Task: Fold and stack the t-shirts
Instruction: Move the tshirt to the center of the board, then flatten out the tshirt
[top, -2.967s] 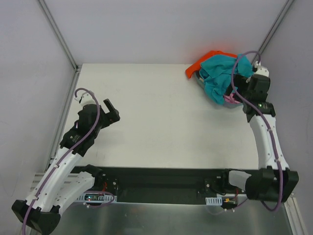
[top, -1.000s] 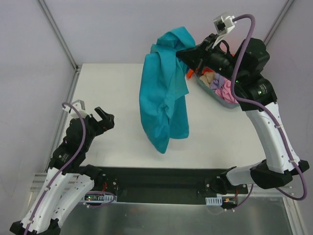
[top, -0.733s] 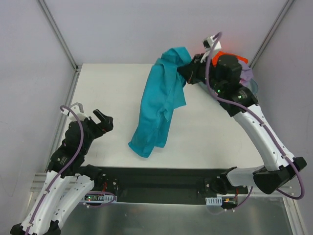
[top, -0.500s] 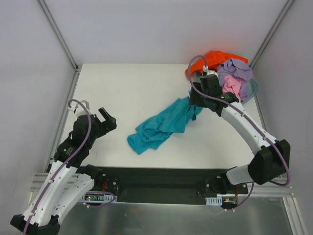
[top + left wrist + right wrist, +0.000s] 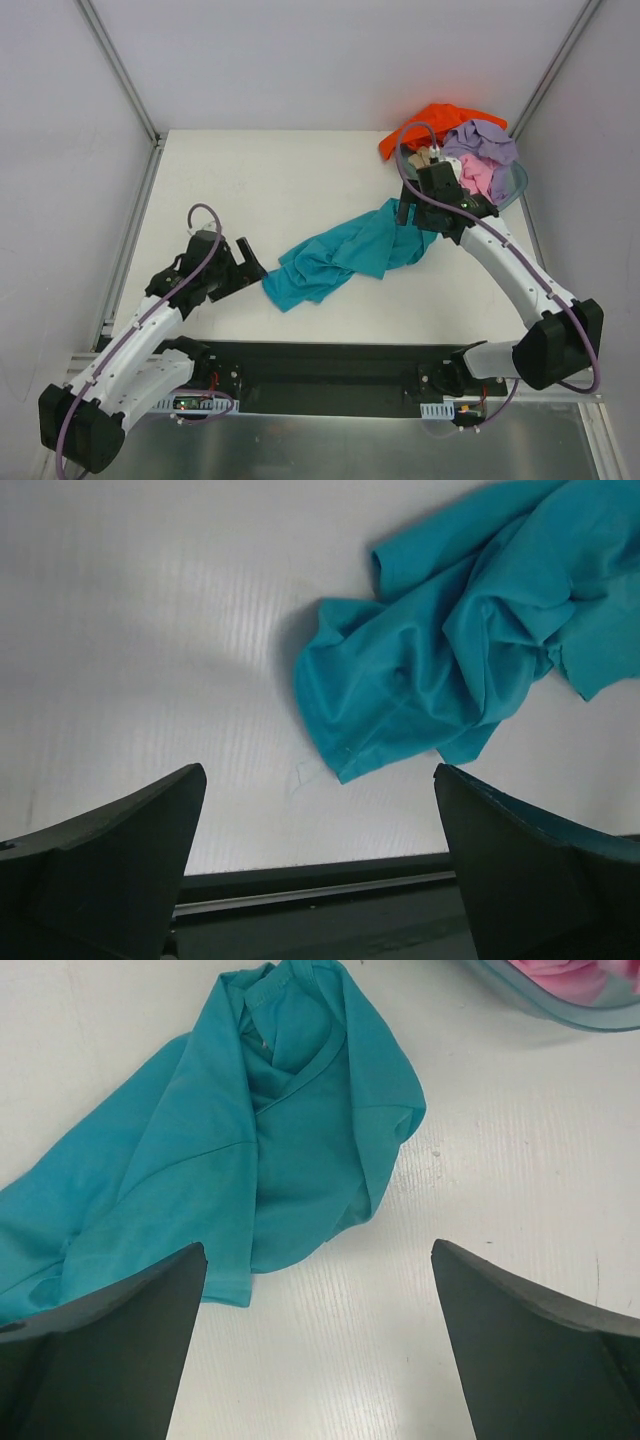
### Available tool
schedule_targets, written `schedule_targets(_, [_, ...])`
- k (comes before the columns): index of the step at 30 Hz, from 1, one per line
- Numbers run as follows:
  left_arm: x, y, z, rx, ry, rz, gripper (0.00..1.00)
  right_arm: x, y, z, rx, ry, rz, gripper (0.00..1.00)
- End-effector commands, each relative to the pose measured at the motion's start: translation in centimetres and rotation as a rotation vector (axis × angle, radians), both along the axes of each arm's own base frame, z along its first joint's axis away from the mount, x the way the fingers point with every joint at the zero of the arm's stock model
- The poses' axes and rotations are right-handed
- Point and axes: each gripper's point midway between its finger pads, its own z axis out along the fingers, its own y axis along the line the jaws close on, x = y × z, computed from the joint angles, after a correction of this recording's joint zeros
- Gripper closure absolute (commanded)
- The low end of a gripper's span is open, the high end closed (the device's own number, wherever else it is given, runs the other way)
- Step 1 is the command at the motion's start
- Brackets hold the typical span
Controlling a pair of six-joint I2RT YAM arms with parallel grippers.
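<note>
The teal t-shirt lies crumpled in a long heap across the middle of the white table; it also shows in the left wrist view and the right wrist view. My right gripper is open and empty, just above the shirt's right end. My left gripper is open and empty, just left of the shirt's lower left corner. The orange shirt, lavender shirt and pink shirt sit piled in the basin at the back right, with a bit of beige beside them.
The grey-blue round basin stands at the table's back right corner; its rim shows in the right wrist view. The table's near edge and a black rail lie on the near side of my left gripper. Walls enclose the table on three sides.
My right gripper carried the teal shirt from the basin, lowered it onto the table and let go. My left arm swung right toward the shirt's left end.
</note>
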Motion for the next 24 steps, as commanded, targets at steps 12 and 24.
schedule_targets(12, [0.7,-6.1,-5.8,-0.138,0.151,-0.100,0.26,-3.7,5.0,-1.2,0.266,0.000,0.287,0.00])
schedule_targets(24, [3.8,-3.8,-7.0,0.026,0.116,-0.052,0.31,-6.3,6.1,-2.7,0.335,0.090,0.350,0.01])
